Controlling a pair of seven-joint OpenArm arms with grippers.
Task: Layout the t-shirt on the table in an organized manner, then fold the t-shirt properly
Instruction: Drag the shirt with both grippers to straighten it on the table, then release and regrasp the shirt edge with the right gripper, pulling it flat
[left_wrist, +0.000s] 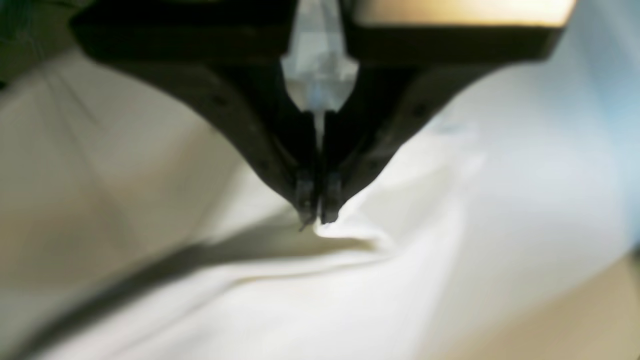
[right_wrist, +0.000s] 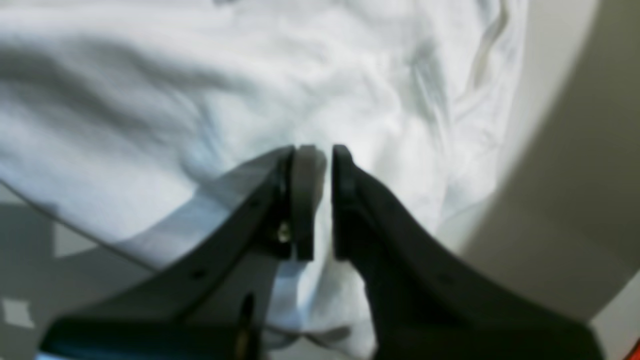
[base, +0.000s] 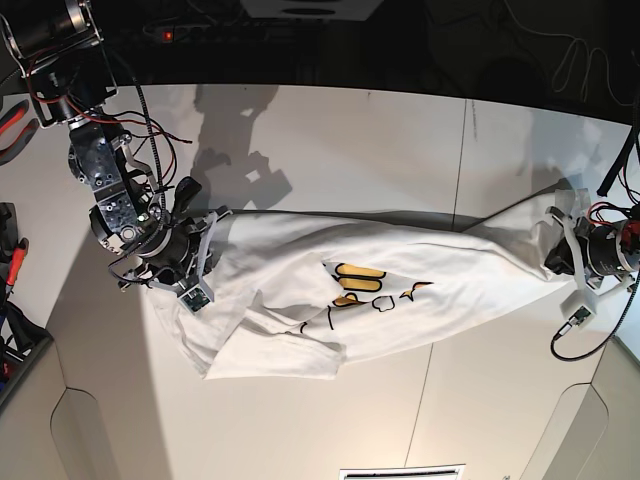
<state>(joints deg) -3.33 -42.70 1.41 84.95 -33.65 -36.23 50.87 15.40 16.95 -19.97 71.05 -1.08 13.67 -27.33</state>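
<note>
The white t-shirt (base: 400, 270) lies stretched in a long bunched band across the table (base: 330, 140), its orange-and-yellow print (base: 355, 280) facing up near the middle. At the band's right end my left gripper (base: 562, 252) is shut on a pinch of fabric. In the left wrist view its tips (left_wrist: 317, 220) meet on a raised fold of the t-shirt (left_wrist: 425, 225). My right gripper (base: 203, 252) holds the left end. In the right wrist view its fingers (right_wrist: 327, 165) stand nearly together with cloth of the t-shirt (right_wrist: 200, 100) between them.
Red-handled tools (base: 14, 125) hang at the left edge, off the table. A small white connector on a black cable (base: 576, 318) dangles by the left arm. Thin seam lines (base: 465, 160) cross the tabletop. The table's front edge is notched near the bottom.
</note>
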